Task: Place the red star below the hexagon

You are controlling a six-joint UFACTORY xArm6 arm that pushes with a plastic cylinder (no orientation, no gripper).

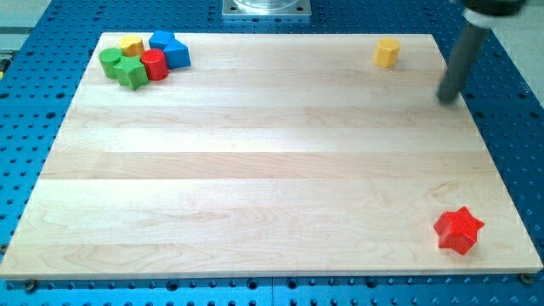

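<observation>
The red star [459,229] lies near the board's bottom right corner. The yellow hexagon [387,53] sits near the view's top right. My rod comes down from the top right corner and my tip [447,97] rests near the board's right edge, to the right of and slightly below the yellow hexagon, far above the red star. It touches no block.
A cluster sits at the board's top left: a yellow block [131,45], a blue block [161,41], a second blue block [177,54], a green round block [110,61], a green star-like block [131,72] and a red cylinder [154,65]. The wooden board [255,170] lies on a blue perforated table.
</observation>
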